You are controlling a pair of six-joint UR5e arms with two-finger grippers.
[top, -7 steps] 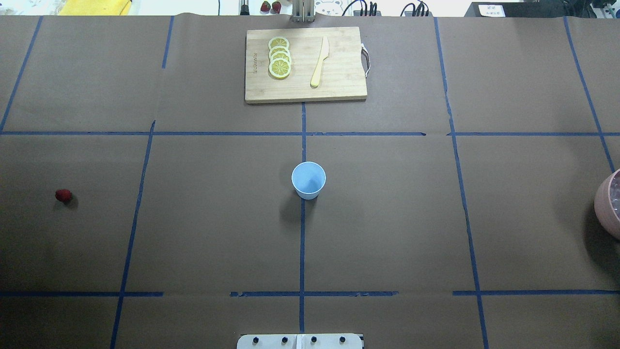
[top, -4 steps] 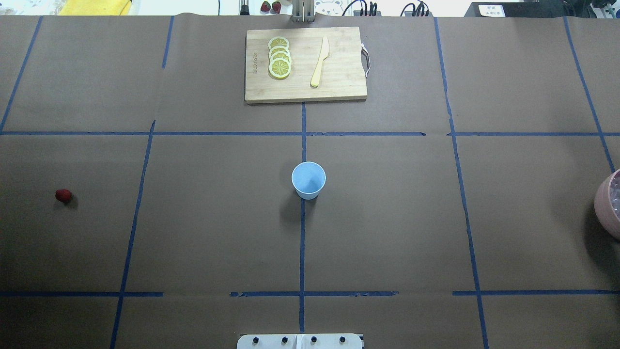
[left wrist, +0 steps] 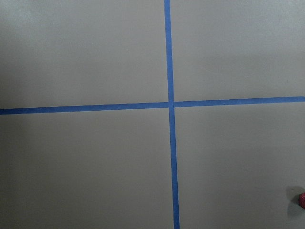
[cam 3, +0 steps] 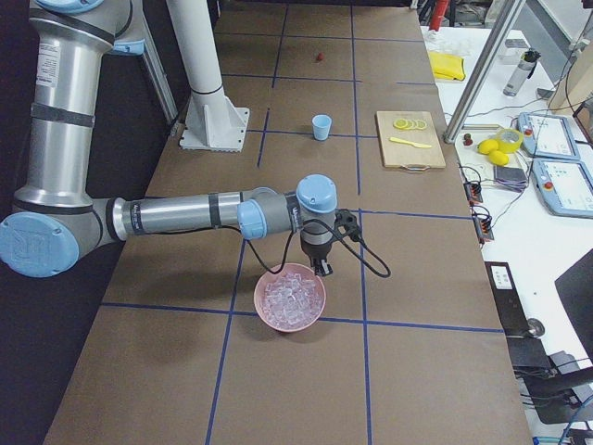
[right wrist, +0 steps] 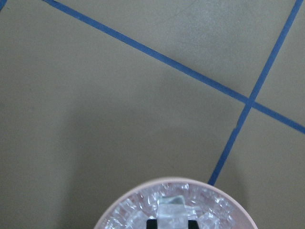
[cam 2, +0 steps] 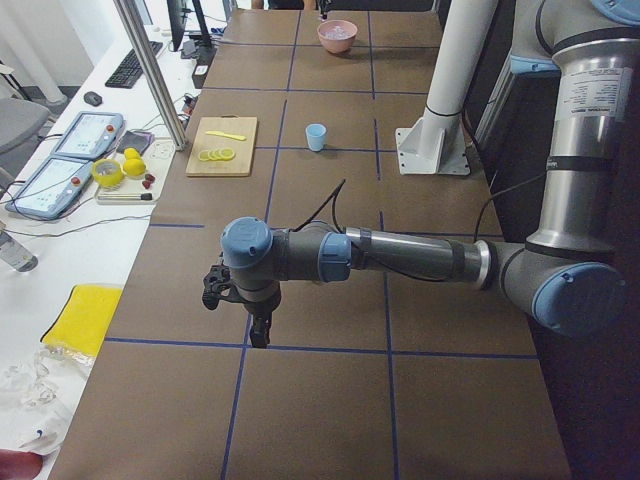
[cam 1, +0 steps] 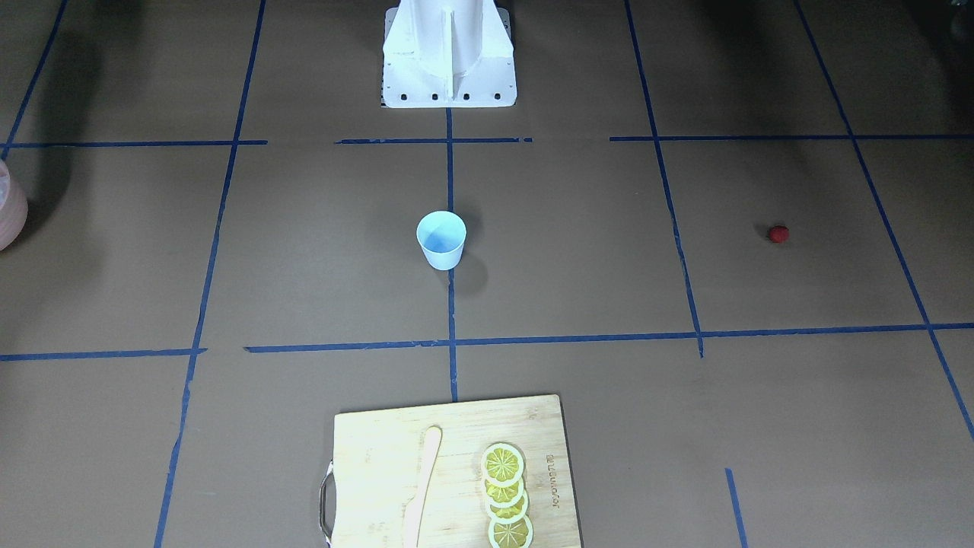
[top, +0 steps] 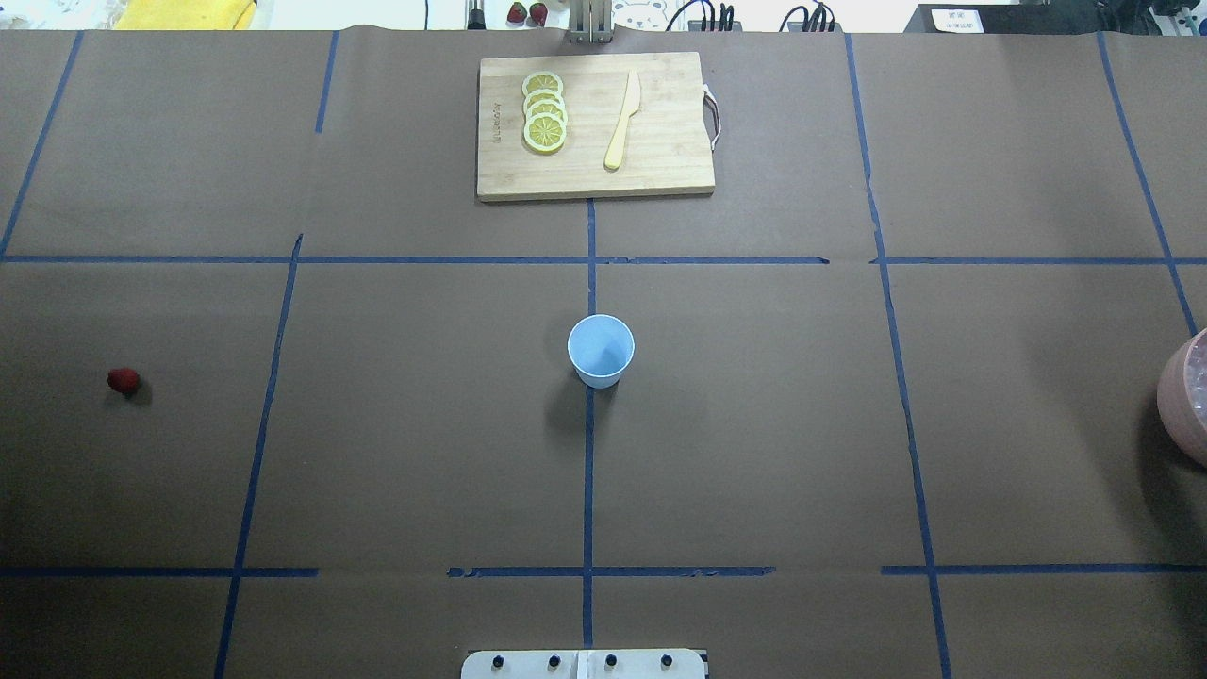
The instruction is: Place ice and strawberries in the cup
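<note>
Two containers stand on the brown-papered desk (top: 754,424), which is crossed by blue tape lines. The pale blue cup (top: 601,351) stands upright at the centre of the overhead frame, on a tape line, and its inside shows only bare blue. At the right edge of that frame sits the pink bowl (top: 1174,396), heaped with the ice (cam 3: 292,297). My right arm (cam 3: 185,215) reaches across the desk in the right-side view, with my right jaws hanging just over the bowl's far rim. In the right wrist view two dark tips at the bottom edge flank one clear cube (right wrist: 171,210), but I cannot tell whether they grip it. The strawberry (top: 124,380) lies alone at the overhead frame's left, well apart from the cup. It also peeks in at the lower right edge of the left wrist view. My left arm (cam 2: 400,255) stretches well above the desk in the left-side view. Its jaws point down above a tape line, and I cannot tell how they stand. At top centre of the overhead frame, a wooden cutting board (top: 660,141) carries a row of overlapping lemon slices (top: 545,111) beside a pale knife (top: 623,121).
</note>
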